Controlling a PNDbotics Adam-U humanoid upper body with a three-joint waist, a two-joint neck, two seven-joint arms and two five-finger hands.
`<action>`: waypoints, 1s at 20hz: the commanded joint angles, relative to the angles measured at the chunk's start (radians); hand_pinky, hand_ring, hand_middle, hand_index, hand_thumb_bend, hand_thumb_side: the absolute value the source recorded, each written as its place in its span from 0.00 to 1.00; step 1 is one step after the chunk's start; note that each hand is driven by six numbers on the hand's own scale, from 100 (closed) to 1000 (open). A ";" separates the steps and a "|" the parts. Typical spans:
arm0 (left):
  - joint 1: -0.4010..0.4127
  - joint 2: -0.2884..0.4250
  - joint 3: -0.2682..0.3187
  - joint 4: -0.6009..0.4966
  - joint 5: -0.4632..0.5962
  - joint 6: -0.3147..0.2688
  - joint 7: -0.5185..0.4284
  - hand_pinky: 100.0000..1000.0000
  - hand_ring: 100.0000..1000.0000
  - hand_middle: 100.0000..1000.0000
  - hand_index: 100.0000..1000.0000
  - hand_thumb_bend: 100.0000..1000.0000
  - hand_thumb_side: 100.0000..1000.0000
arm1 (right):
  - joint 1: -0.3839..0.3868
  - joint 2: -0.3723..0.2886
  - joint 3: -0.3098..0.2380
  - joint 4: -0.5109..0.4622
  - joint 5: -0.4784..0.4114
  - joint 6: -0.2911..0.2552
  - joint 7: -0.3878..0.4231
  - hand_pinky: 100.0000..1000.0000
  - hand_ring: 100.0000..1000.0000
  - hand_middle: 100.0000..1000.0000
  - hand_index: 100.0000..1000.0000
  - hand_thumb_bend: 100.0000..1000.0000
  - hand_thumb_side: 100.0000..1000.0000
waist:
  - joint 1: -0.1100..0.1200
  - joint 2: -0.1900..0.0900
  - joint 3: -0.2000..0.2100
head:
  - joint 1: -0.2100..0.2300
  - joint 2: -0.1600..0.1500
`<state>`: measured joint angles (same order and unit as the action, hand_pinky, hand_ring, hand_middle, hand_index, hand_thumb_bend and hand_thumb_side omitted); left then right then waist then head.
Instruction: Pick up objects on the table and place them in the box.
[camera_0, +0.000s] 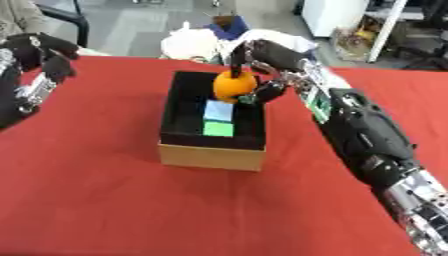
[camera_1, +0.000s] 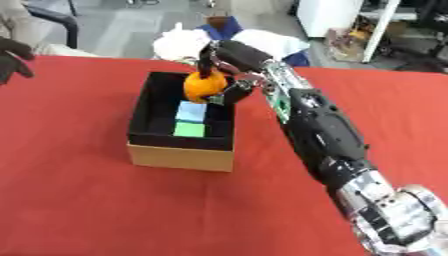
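Right hand (camera_0: 262, 60) has its fingers curled around a round orange fruit (camera_0: 234, 85), holding it over the far end of the black-lined cardboard box (camera_0: 212, 156) on the red tablecloth (camera_0: 105, 200). Pale blue (camera_0: 219, 110) and green (camera_0: 219, 129) flat blocks lie inside. Left hand (camera_0: 39, 55) hovers at far left, fingers relaxed, empty.

The right hand (camera_0: 262, 65) hides part of the orange (camera_0: 233, 85).

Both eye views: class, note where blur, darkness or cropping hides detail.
Left eye view: box interior black, so its depth is hard to read; orange edges soft. Right eye view: right hand blurred around the orange; left hand cropped at the edge.
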<state>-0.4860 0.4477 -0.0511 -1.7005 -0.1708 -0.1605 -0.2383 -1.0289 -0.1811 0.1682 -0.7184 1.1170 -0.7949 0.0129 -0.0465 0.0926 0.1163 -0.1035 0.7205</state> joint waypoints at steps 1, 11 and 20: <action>-0.015 0.011 0.007 -0.014 0.005 0.002 0.001 0.59 0.50 0.56 0.71 0.23 0.78 | -0.017 -0.007 0.009 0.008 0.019 -0.040 0.064 0.71 0.75 0.74 0.74 0.26 0.00 | 0.004 -0.012 -0.001 | 0.004 -0.008; -0.004 0.017 0.015 -0.009 0.003 0.004 0.005 0.59 0.50 0.56 0.71 0.23 0.79 | -0.038 -0.094 0.029 -0.150 -0.075 -0.066 0.166 0.75 0.79 0.80 0.83 0.45 0.39 | -0.003 -0.013 -0.017 | 0.019 -0.010; 0.016 0.021 0.031 -0.004 0.000 0.007 0.022 0.59 0.50 0.56 0.71 0.22 0.80 | -0.029 -0.225 0.019 -0.339 -0.305 -0.011 0.163 0.73 0.76 0.74 0.79 0.40 0.27 | -0.008 -0.012 -0.031 | 0.034 -0.010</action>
<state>-0.4589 0.4481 -0.0344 -1.6943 -0.1710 -0.1531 -0.2225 -1.0406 -0.3609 0.2000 -1.0140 0.8530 -0.8187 0.1773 -0.0591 0.0926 0.0867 -0.0726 0.7190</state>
